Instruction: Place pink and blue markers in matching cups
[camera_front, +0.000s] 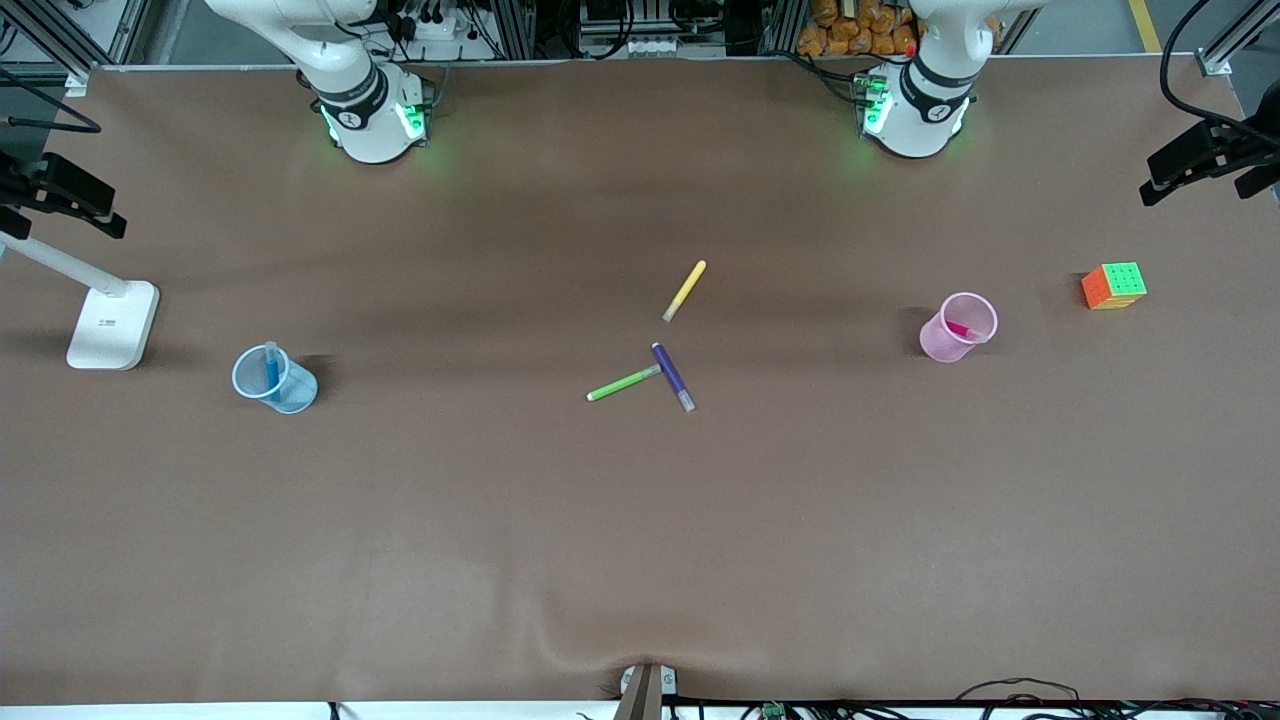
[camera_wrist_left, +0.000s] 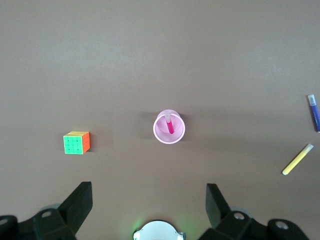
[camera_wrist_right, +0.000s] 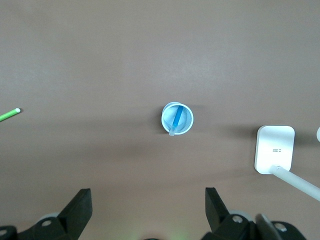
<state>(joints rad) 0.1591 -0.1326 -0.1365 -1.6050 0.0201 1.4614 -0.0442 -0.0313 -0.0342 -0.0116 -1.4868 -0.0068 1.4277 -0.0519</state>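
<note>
Blue marker (camera_front: 271, 366) stands in blue cup (camera_front: 285, 390), pink marker (camera_front: 960, 329) in pale pink cup (camera_front: 948, 345) — left hand (camera_wrist_left: 149, 200) and right hand (camera_wrist_right: 148, 202) spread wide, empty.

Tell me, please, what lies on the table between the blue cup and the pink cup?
In the front view, three loose pens lie between the blue cup and the pink cup: a yellow pen, a green pen and a purple pen.

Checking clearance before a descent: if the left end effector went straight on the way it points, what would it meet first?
Probably the bare table, close to the pink cup holding the pink marker; depth is unclear.
</note>
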